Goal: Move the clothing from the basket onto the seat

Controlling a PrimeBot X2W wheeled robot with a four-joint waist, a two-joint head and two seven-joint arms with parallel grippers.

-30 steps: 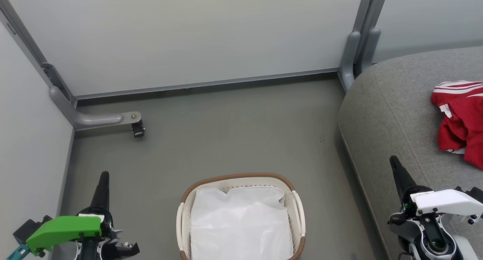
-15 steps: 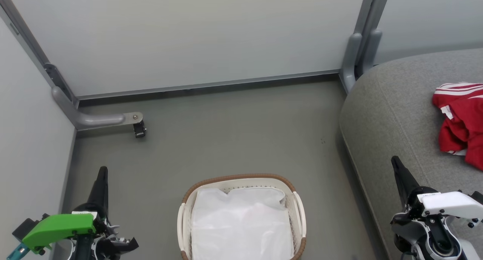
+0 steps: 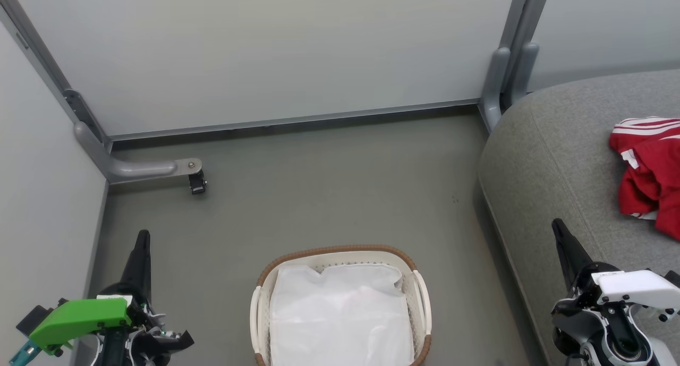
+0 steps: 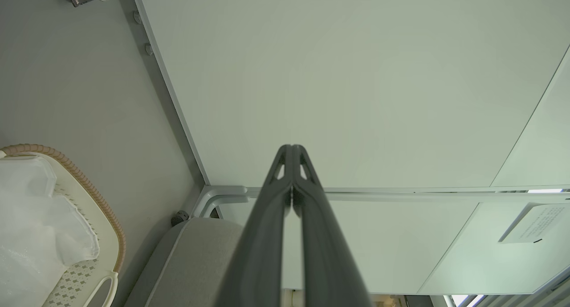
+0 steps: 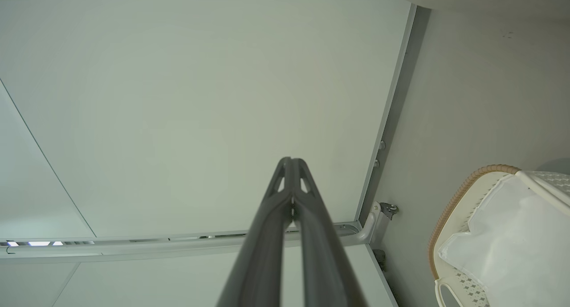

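Observation:
Red clothing with white stripes lies crumpled on the grey seat at the right edge of the head view. The white basket with a brown rim stands on the floor at bottom centre; inside it lies a plain white sheet. My left gripper is at the lower left, left of the basket, shut with nothing in it. At the lower right, over the seat's front edge, my right gripper is shut and empty. The wrist views show the left gripper and right gripper with tips pressed together, and the basket at a side.
Pale partition panels with grey metal frames close the back and left. A grey foot with a small black caster juts onto the floor at the left. Bare grey floor lies between the basket and the back panel.
Both grippers have risen slightly. The head view has shifted slightly. The clothing and the basket have not moved.

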